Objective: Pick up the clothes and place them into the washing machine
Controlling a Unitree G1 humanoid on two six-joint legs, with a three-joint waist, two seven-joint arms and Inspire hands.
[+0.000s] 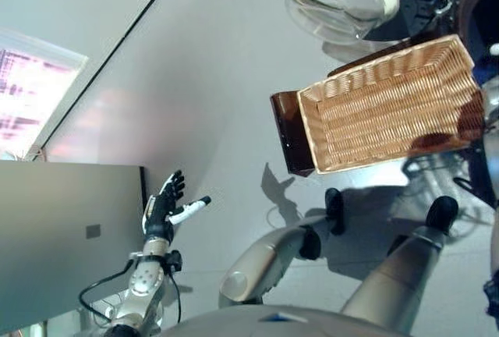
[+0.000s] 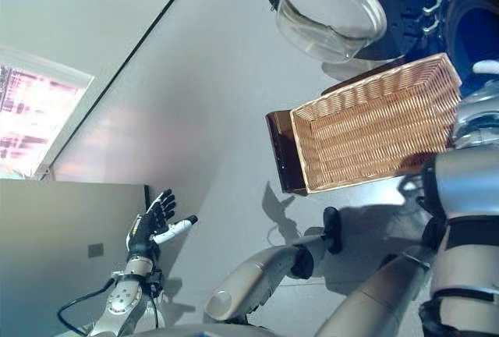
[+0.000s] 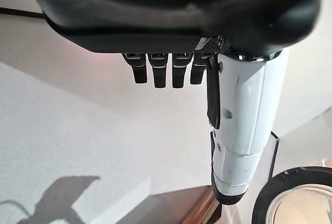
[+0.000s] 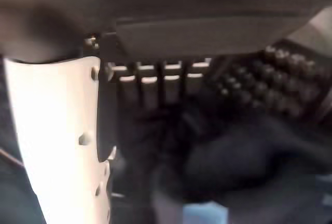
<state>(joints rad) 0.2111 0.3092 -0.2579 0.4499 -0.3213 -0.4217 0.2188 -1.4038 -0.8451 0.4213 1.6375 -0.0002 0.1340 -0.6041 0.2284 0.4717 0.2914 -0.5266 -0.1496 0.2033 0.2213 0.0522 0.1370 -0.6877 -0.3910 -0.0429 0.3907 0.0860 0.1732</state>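
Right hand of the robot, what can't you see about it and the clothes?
- Right hand: cut off by the edge in both eye views; the right wrist view is blurred, so its fingers' state is unclear.
- Dark clothes: only a blurred dark mass, inside the drum.
- Woven wicker basket: no clothes show in it.
- Left hand: open, idle.

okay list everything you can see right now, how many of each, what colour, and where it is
Wicker basket: one, tan, on a stand in front of the robot, nothing visible inside it.
Stand: one, dark brown, under the basket.
Washing machine door: one, clear glass bowl in a dark ring, swung open beyond the basket.
Washing machine drum: one, dark blue opening, at the far right.
Clothes: dark cloth, count unclear, inside the drum by the right hand.
Cabinet: one, grey, at the near left.
Floor: grey.
Left hand: dark, white thumb cover, fingers straight, holding nothing, beside the cabinet.
Right hand: dark, white thumb cover, reaching into the drum.
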